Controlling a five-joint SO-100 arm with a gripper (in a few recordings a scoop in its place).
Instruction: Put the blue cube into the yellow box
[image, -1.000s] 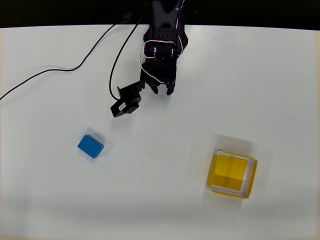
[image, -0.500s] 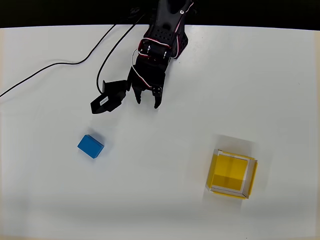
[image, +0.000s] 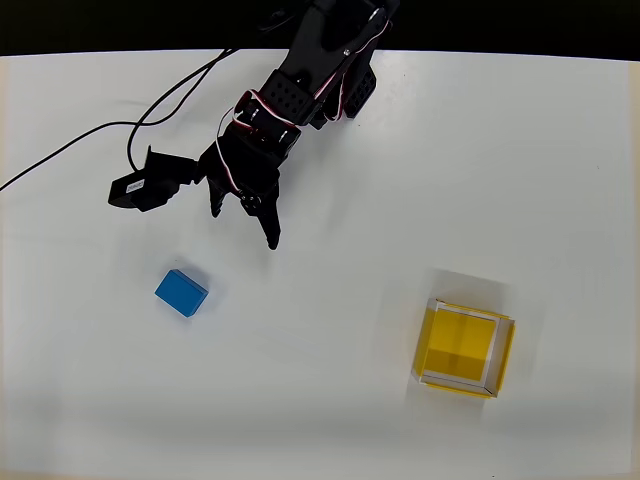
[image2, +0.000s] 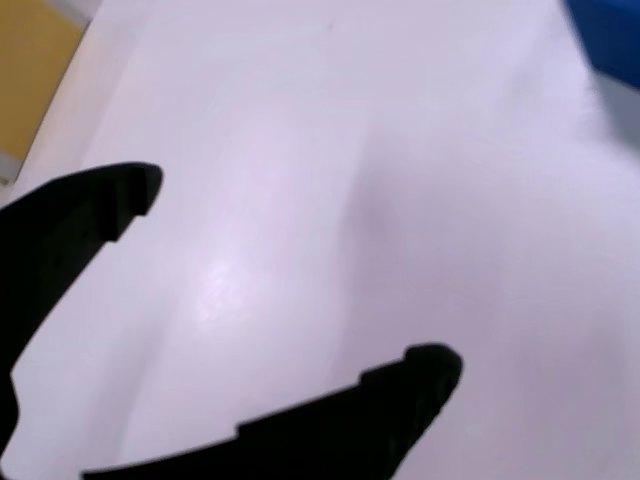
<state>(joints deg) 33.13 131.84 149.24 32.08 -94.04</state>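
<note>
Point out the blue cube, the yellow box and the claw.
blue cube (image: 181, 293), overhead view, top face.
yellow box (image: 466, 312), overhead view, pale upper rim.
claw (image: 243, 227), overhead view, gap between its open fingertips.

The arm (image: 322, 60) is matte black all over, built of blocky segments with small pale screw heads dotted across one plate. Thin red and white wires loop along its wrist just behind the hand (image: 243, 213). A black boxy module (image: 150, 185) with a small white label juts out beside the hand. Its two black fingers (image2: 90, 225) have stepped, notched inner edges.
</note>
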